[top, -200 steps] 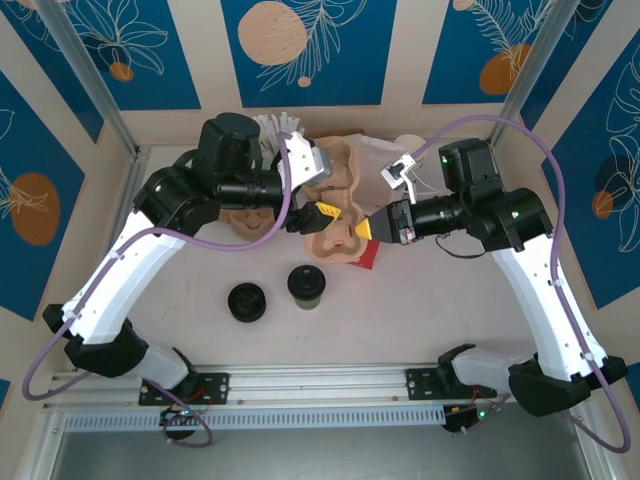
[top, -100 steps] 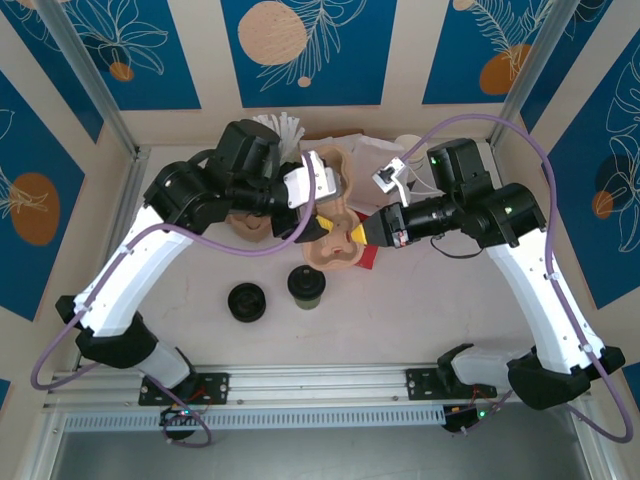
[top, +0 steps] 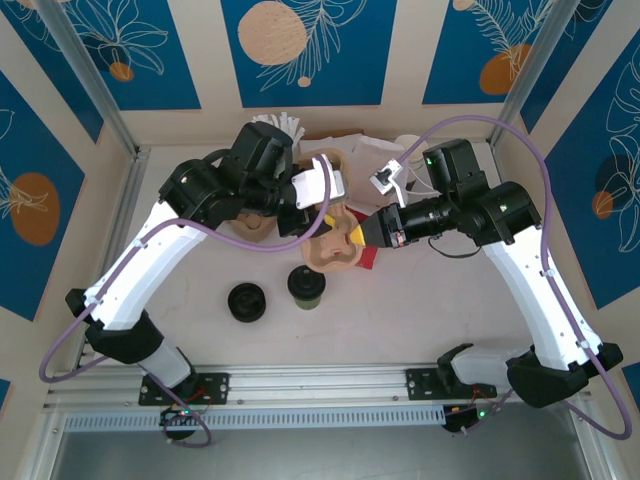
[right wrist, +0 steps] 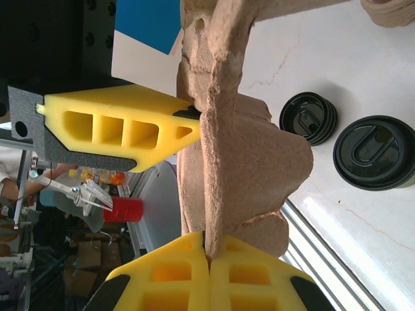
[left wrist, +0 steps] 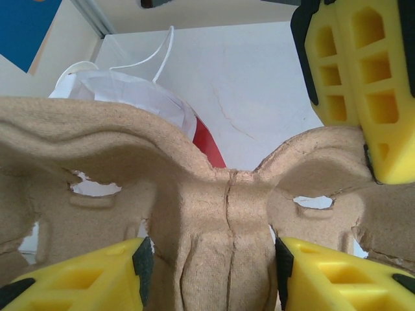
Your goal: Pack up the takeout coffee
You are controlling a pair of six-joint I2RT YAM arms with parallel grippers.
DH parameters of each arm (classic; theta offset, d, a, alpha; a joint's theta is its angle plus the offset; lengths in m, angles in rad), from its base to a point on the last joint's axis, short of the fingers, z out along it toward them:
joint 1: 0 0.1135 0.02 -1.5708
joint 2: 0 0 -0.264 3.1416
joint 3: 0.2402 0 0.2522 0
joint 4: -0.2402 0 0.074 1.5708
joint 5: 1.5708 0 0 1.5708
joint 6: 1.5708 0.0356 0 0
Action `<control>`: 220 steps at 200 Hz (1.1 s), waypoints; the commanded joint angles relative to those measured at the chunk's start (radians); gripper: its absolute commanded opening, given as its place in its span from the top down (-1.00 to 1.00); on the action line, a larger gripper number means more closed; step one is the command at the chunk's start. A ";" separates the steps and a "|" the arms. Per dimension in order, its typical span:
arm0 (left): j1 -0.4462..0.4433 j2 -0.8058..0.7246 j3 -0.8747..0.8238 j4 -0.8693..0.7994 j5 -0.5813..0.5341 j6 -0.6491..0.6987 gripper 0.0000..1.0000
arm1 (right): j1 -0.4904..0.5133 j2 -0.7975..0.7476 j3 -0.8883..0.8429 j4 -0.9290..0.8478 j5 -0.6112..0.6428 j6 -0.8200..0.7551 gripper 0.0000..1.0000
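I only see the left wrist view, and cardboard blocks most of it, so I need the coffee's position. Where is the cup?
Observer: The coffee cup stands upright on the table, on the near side of the cardboard carrier, not in it.
Operator: Is the right gripper gripping the carrier?
Observer: Yes, the right gripper is shut on the carrier's edge.
Operator: Anything beside the cup?
Observer: A black lid lies on its left, apart from it.

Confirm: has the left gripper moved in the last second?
Yes. In the top view the left gripper shifted nearer the takeout coffee, which stayed put.
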 commanded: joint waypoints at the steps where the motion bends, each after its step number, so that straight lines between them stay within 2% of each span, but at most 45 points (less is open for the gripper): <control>1: -0.014 0.002 0.012 0.009 0.014 0.002 -0.07 | 0.006 -0.012 -0.010 -0.017 0.000 -0.016 1.00; 68: -0.016 0.003 0.006 0.010 0.001 -0.005 0.17 | 0.005 -0.010 -0.012 -0.018 0.008 -0.014 1.00; 109: -0.016 0.010 0.006 0.022 -0.021 -0.039 0.21 | 0.003 -0.018 -0.015 -0.017 0.003 -0.012 0.87; 123: -0.016 0.012 0.006 0.025 -0.017 -0.043 0.23 | 0.001 -0.025 -0.019 -0.011 0.007 -0.009 0.76; 138: -0.016 0.014 0.004 0.024 -0.020 -0.047 0.25 | -0.006 -0.031 -0.018 -0.008 0.019 -0.004 0.45; 145: -0.016 0.014 0.003 0.025 -0.025 -0.049 0.25 | -0.009 -0.033 -0.011 -0.012 0.025 -0.002 0.38; 188: -0.015 0.015 -0.002 0.042 -0.039 -0.077 0.27 | -0.092 -0.080 0.028 0.009 0.090 0.028 0.16; 220: -0.013 0.010 -0.006 0.053 -0.019 -0.086 0.29 | -0.188 -0.076 0.067 0.002 0.297 0.091 0.12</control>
